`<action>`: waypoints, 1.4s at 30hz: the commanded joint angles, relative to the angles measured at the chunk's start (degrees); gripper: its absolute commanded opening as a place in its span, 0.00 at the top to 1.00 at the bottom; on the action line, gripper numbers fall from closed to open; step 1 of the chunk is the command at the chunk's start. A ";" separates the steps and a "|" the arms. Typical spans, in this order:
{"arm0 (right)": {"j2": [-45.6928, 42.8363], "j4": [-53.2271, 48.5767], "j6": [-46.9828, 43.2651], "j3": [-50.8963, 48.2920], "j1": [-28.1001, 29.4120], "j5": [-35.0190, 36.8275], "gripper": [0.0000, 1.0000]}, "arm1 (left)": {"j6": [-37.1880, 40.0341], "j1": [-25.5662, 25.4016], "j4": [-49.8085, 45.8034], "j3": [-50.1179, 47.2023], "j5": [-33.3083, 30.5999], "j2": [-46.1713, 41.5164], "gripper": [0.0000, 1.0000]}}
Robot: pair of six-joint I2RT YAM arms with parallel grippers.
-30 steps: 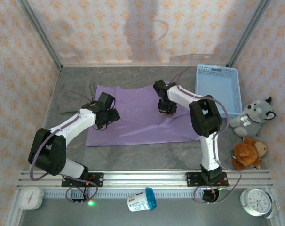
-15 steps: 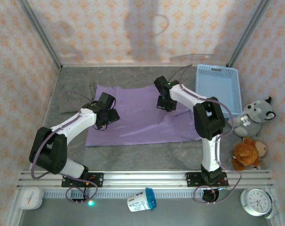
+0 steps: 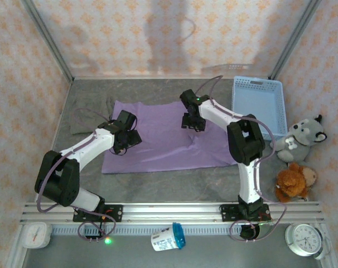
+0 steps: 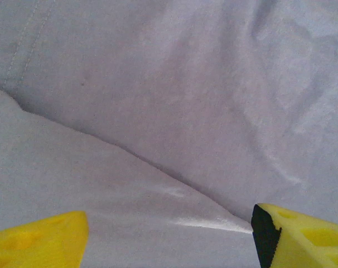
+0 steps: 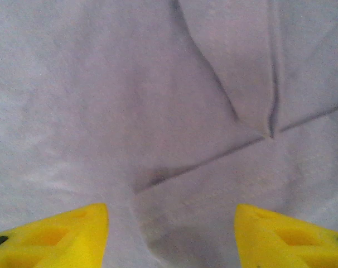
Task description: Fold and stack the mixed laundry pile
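So the right gripper (image 3: 192, 121) has just let go. A second ago it sat pinched on the purple shirt (image 3: 163, 139), and now its jaws are apart with bare cloth and a crease between them in the wrist view (image 5: 172, 223). It has also slid a touch further from its base. The left gripper (image 3: 127, 139) has barely budged. Its jaws are apart too, hanging low over the shirt's left part and clamped on nothing.

My guess is that one tug or smoothing pass is done. The shirt is still spread wide on the desk (image 3: 158, 184) under both grippers, so the real folding is still to come. The olive garment (image 3: 88, 120) pokes out beyond the left gripper, looking untouched.

The blue basket (image 3: 257, 106), out past the right gripper, has nothing in it that I can see.
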 commanded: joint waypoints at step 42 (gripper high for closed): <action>-22.83 -0.26 11.69 -16.96 -5.47 3.84 0.39 | -0.54 -0.13 -12.46 7.79 -9.93 -2.02 0.17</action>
